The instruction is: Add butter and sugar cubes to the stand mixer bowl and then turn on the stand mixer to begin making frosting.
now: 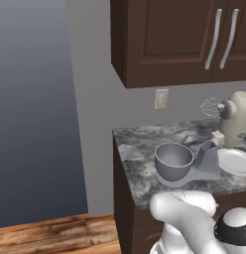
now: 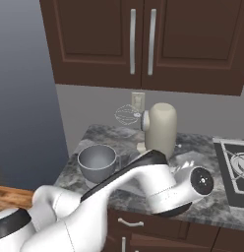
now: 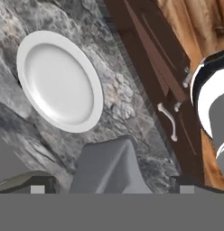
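Below the spread gripper (image 3: 112, 189), stand mixer (image 3: 109, 169) base.

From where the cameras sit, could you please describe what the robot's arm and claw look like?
The arm has smooth, rounded, glossy white segments with dark black bands and caps at the joints, plus a black stripe along one link. No cables or markings show. The claw ends in two small dark, blocky fingertips, seen in the hand view.

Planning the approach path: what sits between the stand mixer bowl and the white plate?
The stand mixer's grey base riser stands between the bowl and plate, in the left base view.
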